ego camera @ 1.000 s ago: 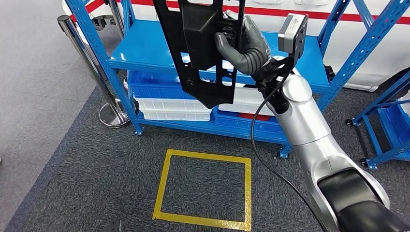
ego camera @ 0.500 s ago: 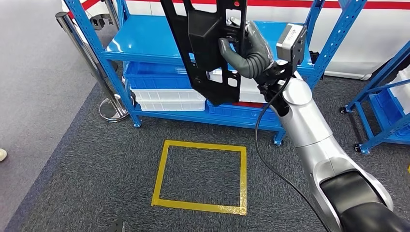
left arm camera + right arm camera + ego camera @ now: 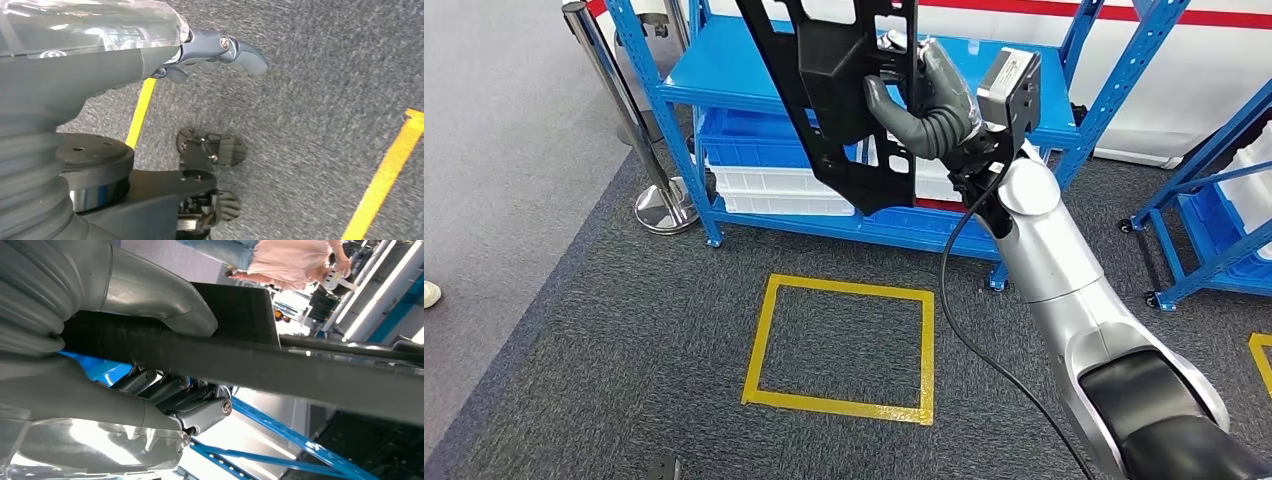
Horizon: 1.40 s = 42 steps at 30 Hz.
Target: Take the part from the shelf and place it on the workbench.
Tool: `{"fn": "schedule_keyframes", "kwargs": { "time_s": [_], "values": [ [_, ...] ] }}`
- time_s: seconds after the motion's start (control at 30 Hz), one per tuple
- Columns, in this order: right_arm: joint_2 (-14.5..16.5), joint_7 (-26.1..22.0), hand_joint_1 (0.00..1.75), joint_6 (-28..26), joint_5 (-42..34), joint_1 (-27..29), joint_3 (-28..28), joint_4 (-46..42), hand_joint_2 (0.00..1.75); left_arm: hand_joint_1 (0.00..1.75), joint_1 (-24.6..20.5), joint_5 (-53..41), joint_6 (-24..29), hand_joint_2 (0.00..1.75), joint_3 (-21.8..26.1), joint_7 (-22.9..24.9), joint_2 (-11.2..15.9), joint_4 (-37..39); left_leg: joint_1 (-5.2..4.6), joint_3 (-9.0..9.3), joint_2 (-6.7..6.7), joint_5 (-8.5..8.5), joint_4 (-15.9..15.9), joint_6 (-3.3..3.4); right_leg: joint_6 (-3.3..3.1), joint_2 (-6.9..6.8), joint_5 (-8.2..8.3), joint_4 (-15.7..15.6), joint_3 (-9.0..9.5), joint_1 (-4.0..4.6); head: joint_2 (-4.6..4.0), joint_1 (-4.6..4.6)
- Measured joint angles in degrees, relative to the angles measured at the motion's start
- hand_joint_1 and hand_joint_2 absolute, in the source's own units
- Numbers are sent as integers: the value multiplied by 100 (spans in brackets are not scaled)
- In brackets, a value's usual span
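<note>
The robot's right hand (image 3: 921, 95) is gripping the black part (image 3: 839, 95), a long flat panel with cut-outs, and is holding it up in the air in front of the blue shelf (image 3: 754, 75), clear of the shelf's boards. The thick grey thumb is curling round the front of the panel while the darker fingers (image 3: 172, 390) are wrapping its back edge, so the part is clamped between them and is hanging tilted, its lower tip pointing down toward the shelf's bottom level. On that lower level of the shelf, blue and white bins (image 3: 774, 180) are sitting stacked behind the part. On the grey carpet in front of the shelf a yellow tape square (image 3: 842, 348) is marked out, and beside the shelf's left post a chrome stanchion (image 3: 639, 130) is standing on its round base. The left hand (image 3: 220, 50) is hanging down over the carpet near a line of yellow tape, holding nothing, with its fingers loosely curved and apart. Off to the left of the shelf, a person in a pink top (image 3: 292, 260) is standing.
</note>
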Motion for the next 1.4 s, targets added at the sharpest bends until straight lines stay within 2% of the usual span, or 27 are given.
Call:
{"fn": "schedule_keyframes", "kwargs": {
  "time_s": [0.03, 0.07, 0.17, 0.2, 0.27, 0.33, 0.37, 0.4, 0.47, 0.5, 0.53, 0.57, 0.63, 0.7, 0.77, 0.83, 0.87, 0.93, 1.0, 1.03, 1.07, 1.1, 1.17, 1.23, 1.27, 1.33, 1.4],
  "values": [
    [1, 2, 175, 1, -2, 4, 0, 14, 175, 0, 5, -14, 6, 175, -7, -3, -1, 0, -10, -39, 0, 27, 5, 2, -5, -1, -31, 118, 15, 1, 0, 0],
    [0, 0, 175, 1, -5, 8, -1, 25, 175, 0, 9, -31, 13, 175, -16, -4, -1, 0, -18, -70, -2, 47, 12, 1, -19, -1, 44, -10, 153, 3, 0, 0],
    [1, -52, 175, 0, -9, 12, -1, 35, 175, 0, 6, -77, 22, 175, -66, 7, -7, 0, -44, -136, -2, 73, 77, -26, -122, -13, 405, -1156, 895, 52, 0, -1],
    [1, -83, 175, -2, 1, 20, -1, 35, 175, 0, 0, -89, 22, 175, -80, 15, -9, 0, -49, -161, 2, 82, 102, -48, -155, -17, 447, -1403, 1030, 75, 0, -1],
    [-10, -137, 175, -12, 44, 61, -2, 35, 175, 0, -12, -101, 21, 175, -96, 31, -14, 0, -54, -195, 9, 106, 120, -101, -193, -13, 453, -1528, 1070, 103, 0, -1],
    [-36, -161, 175, -39, 102, 115, -5, 33, 175, 0, -14, -113, 21, 175, -106, 47, -12, 0, -57, -225, 4, 79, 144, -153, -238, -10, 499, -1562, 1066, 63, 0, -2],
    [-46, -167, 175, -56, 126, 134, -8, 31, 175, 0, -14, -120, 21, 175, -111, 55, -11, 0, -59, -275, -3, -10, 255, -186, -263, -11, 525, -1585, 1065, 38, 0, -2],
    [-52, -172, 175, -69, 143, 150, -9, 29, 175, 0, -15, -128, 21, 175, -119, 59, -9, 0, -51, -376, -11, -163, 492, -221, -285, -11, 548, -1605, 1063, 13, 0, -2],
    [-54, -181, 175, -84, 158, 179, -10, 25, 175, 0, -18, -136, 22, 175, -130, 72, -7, 0, -2, -682, -20, -545, 1251, -291, -304, -2, 564, -1604, 1045, 9, 0, -2],
    [-55, -184, 175, -86, 163, 201, -10, 24, 175, 0, -17, -136, 22, 175, -134, 79, -6, 0, 28, -824, -19, -667, 1599, -320, -304, 7, 568, -1600, 1038, 6, 0, -2],
    [-56, -185, 175, -87, 165, 224, -10, 24, 175, 0, -15, -136, 22, 175, -138, 85, -5, 0, 54, -890, -19, -690, 1776, -344, -300, 19, 568, -1592, 1034, 1, 0, -2],
    [-57, -186, 175, -87, 169, 243, -10, 24, 175, 0, -14, -135, 21, 175, -142, 89, -5, 0, 77, -847, -20, -598, 1719, -363, -291, 37, 567, -1583, 1033, -6, 0, -2],
    [-60, -192, 175, -88, 176, 259, -12, 22, 175, 0, -15, -137, 20, 175, -154, 89, -4, 0, 119, -496, -66, -211, 1007, -376, -256, 85, 556, -1565, 1034, -24, 0, -2],
    [-67, -208, 175, -92, 189, 260, -19, 21, 175, 0, -18, -149, 16, 175, -175, 89, -3, 0, 128, -154, -169, 13, 338, -354, -190, 140, 562, -1555, 1009, -29, 0, -2],
    [-92, -227, 175, -101, 216, 286, -37, 21, 175, 0, -24, -177, 10, 175, -201, 97, -2, 0, 106, -72, -205, -7, 166, -315, -112, 187, 598, -1562, 959, -39, 0, -1],
    [-150, -238, 175, -107, 247, 333, -77, 16, 175, 0, -40, -203, 3, 175, -226, 107, -3, 0, 104, -76, -147, 6, 102, -247, -35, 207, 615, -1575, 933, -50, 0, -1],
    [-189, -243, 175, -108, 255, 350, -102, 8, 175, 0, -51, -210, -1, 175, -237, 110, -6, 0, 111, -70, -115, 27, 65, -203, -7, 177, 566, -1524, 900, -50, 0, 0],
    [-260, -267, 175, -107, 260, 376, -140, -9, 175, 0, -76, -219, -4, 175, -250, 123, -10, 0, 116, -62, -28, 63, 6, -123, 24, 92, 285, -1064, 674, -49, 0, 1],
    [-317, -295, 175, -101, 259, 423, -165, -17, 175, 0, -86, -220, -4, 175, -255, 141, -11, 0, 90, -70, 51, 65, 3, -88, 44, 58, -47, -286, 300, -43, 0, 1],
    [-343, -302, 175, -97, 259, 454, -173, -17, 175, 0, -86, -215, -4, 175, -256, 147, -11, 0, 77, -71, 92, 63, 7, -80, 49, 55, -107, -20, 174, -42, 0, 1],
    [-364, -307, 175, -93, 259, 477, -181, -17, 175, 0, -86, -210, -4, 175, -257, 148, -11, 1, 65, -72, 137, 59, 16, -76, 48, 44, -54, 29, 150, -41, 0, 1],
    [-377, -308, 175, -91, 259, 487, -187, -18, 175, 0, -85, -205, -4, 175, -257, 147, -12, 1, 56, -72, 185, 51, 30, -76, 38, 17, 91, -147, 237, -36, 0, 0],
    [-384, -311, 175, -90, 259, 474, -194, -23, 175, 0, -87, -202, -5, 175, -257, 138, -16, 2, 33, -75, 281, 18, 79, -96, -8, -196, 449, -913, 628, 5, 0, 0],
    [-380, -325, 175, -90, 258, 449, -199, -28, 175, 0, -89, -202, -6, 175, -257, 121, -19, 1, -4, -87, 364, -18, 132, -134, -83, -369, 603, -1424, 869, 63, 0, -1],
    [-379, -331, 175, -90, 258, 443, -202, -27, 175, 0, -90, -201, -6, 175, -257, 114, -17, 1, -21, -90, 407, -28, 144, -153, -117, -378, 594, -1481, 880, 84, 0, -1],
    [-379, -334, 175, -91, 258, 444, -216, -27, 175, 0, -92, -200, -6, 175, -257, 108, -16, 0, -25, -96, 502, -47, 154, -198, -185, -250, 629, -1497, 853, 77, 0, 0],
    [-377, -333, 175, -92, 258, 437, -228, -26, 175, 0, -94, -200, -6, 175, -257, 106, -16, 1, 1, -163, 387, -211, 336, -264, -259, -135, 673, -1522, 840, 49, 0, -1]
  ]
}}
